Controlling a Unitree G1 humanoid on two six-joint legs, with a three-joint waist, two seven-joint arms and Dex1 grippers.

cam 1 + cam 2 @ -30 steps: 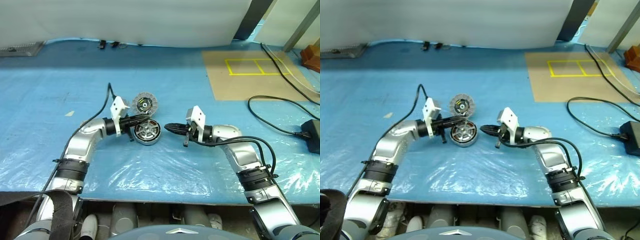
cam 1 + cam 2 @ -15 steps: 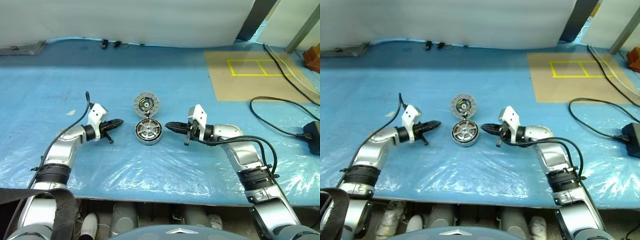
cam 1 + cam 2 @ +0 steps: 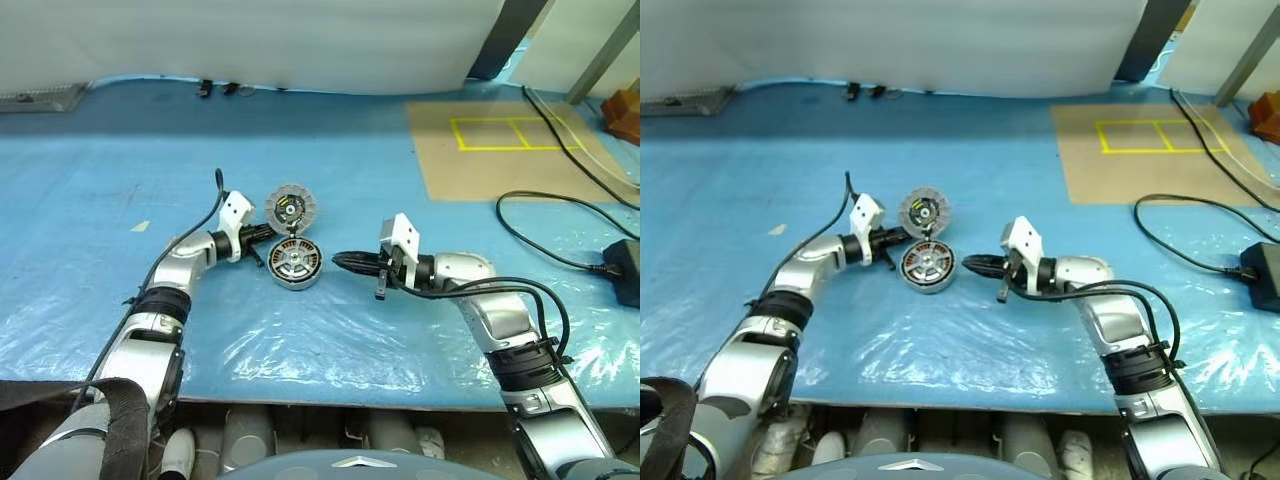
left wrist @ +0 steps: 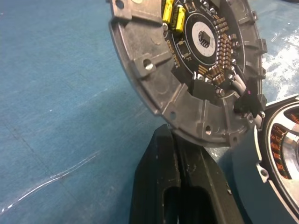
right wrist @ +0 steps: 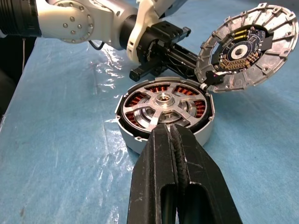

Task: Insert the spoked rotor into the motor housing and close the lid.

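The motor housing lies on the blue sheet with copper windings around its inside. The spoked rotor sits inside it, silvery spokes and hub facing up. The hinged lid stands open and tilted behind the housing, its circuit-board face toward me. My left gripper is shut and empty, its tips against the lid's lower left rim; whether they touch I cannot tell. My right gripper is shut and empty, level, pointing at the housing's right side a short gap away.
A cardboard sheet marked with yellow tape lies at the back right. Black cables and a black power adapter lie at the right. The table's front edge runs close below the arms.
My left gripper pulled away from the housing to the left, then swung back in to the lid's lower rim. The right gripper has stayed put. The lid has stayed open.
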